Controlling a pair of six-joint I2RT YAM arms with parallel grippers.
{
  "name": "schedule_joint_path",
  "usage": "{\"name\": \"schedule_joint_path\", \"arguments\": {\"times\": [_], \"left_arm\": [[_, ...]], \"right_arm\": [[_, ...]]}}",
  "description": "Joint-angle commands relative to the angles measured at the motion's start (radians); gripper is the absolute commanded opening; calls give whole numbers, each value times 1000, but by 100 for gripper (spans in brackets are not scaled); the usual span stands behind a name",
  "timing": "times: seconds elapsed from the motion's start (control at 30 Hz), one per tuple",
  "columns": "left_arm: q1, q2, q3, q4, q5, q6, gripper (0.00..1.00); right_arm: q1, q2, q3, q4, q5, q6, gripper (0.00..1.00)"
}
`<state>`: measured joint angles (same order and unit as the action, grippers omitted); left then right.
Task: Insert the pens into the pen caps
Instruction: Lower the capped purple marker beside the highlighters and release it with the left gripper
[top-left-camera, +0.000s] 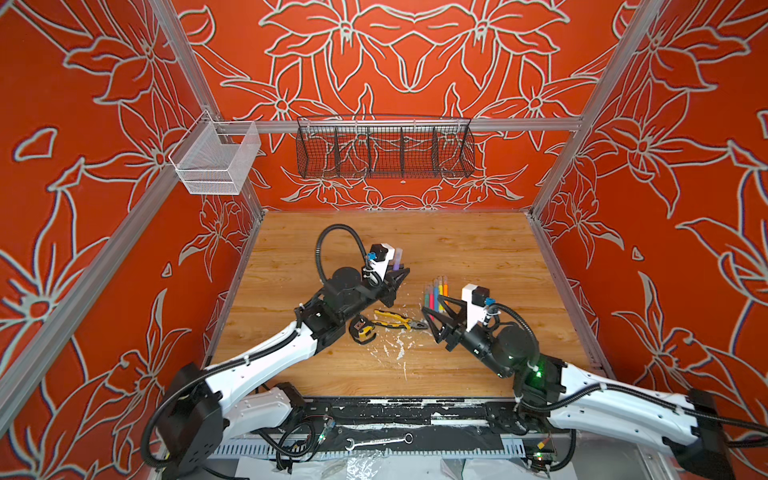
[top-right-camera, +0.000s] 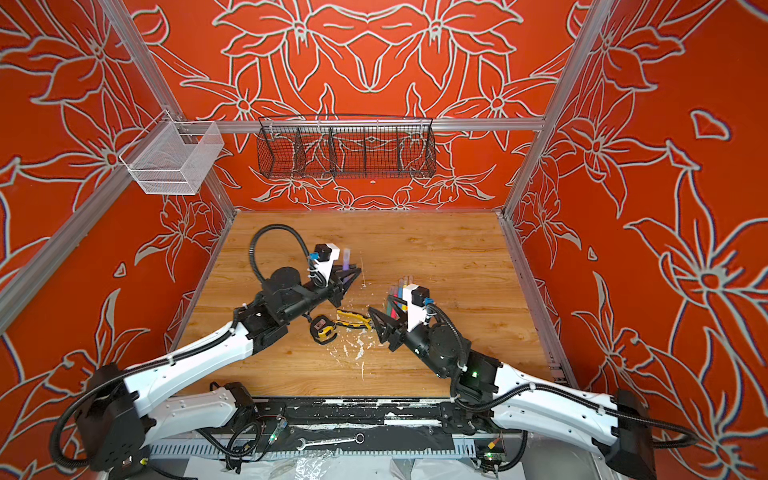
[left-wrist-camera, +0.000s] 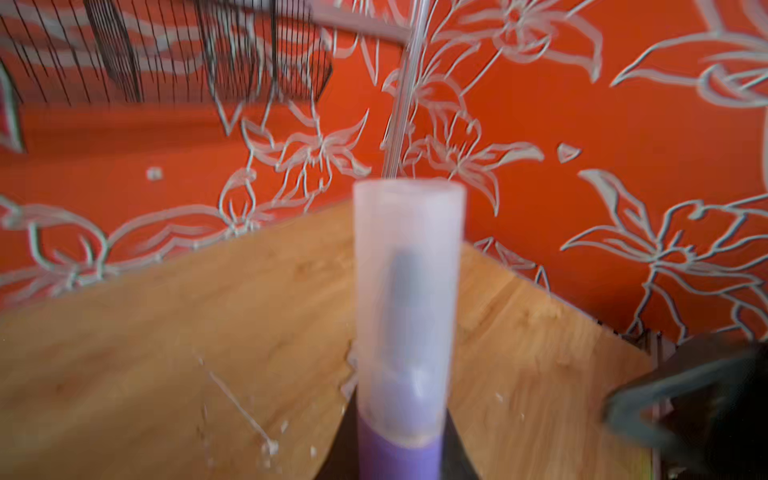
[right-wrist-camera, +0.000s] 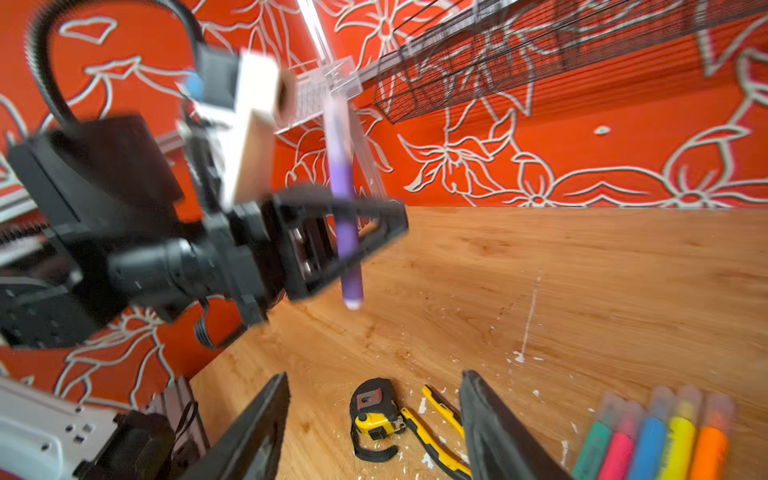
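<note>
Inside left gripper (top-left-camera: 402, 275), pen (right-wrist-camera: 341, 178) upright, cap (left-wrist-camera: 409, 232) uppermost

Top views: taken from high over the near edge, looking down and toward the far wall, framing the whole wooden table (top-left-camera: 478, 249) and the black wire basket (top-left-camera: 384, 153) on that wall; nearly identical coverage in both. Left wrist: very close behind the capped purple pen (left-wrist-camera: 397, 457), facing the far right corner, blurred. Right wrist: low over the table, facing far-left toward the left gripper (right-wrist-camera: 382, 232); shares that pen and the basket with the left wrist view.
</note>
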<state>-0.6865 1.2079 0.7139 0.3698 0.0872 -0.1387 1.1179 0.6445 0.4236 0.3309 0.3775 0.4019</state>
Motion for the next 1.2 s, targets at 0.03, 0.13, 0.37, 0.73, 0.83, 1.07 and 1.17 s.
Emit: {"name": "schedule_joint_path", "arguments": {"times": [0.03, 0.13, 0.37, 0.73, 0.83, 1.07, 1.17], "left_arm": [[-2, 141, 22, -108, -102, -149, 0], [-2, 255, 108, -202, -154, -197, 0], [-2, 476, 264, -276, -124, -275, 0], [-2, 743, 509, -423, -157, -297, 0], [-2, 776, 523, -433, -150, -308, 0], [-2, 778, 537, -463, -121, -299, 11], [-2, 740, 541, -488, -117, -282, 30]], "right_arm": [[-7, -126, -14, -232, 223, 24, 71], [-9, -197, -29, -305, 272, 42, 72], [-12, -322, -62, -421, 333, 64, 74], [-14, -367, -68, -464, 335, 72, 74], [-15, -368, -66, -469, 339, 74, 75], [-15, -369, -59, -468, 331, 83, 81], [-16, -346, -28, -486, 354, 117, 97]]}}
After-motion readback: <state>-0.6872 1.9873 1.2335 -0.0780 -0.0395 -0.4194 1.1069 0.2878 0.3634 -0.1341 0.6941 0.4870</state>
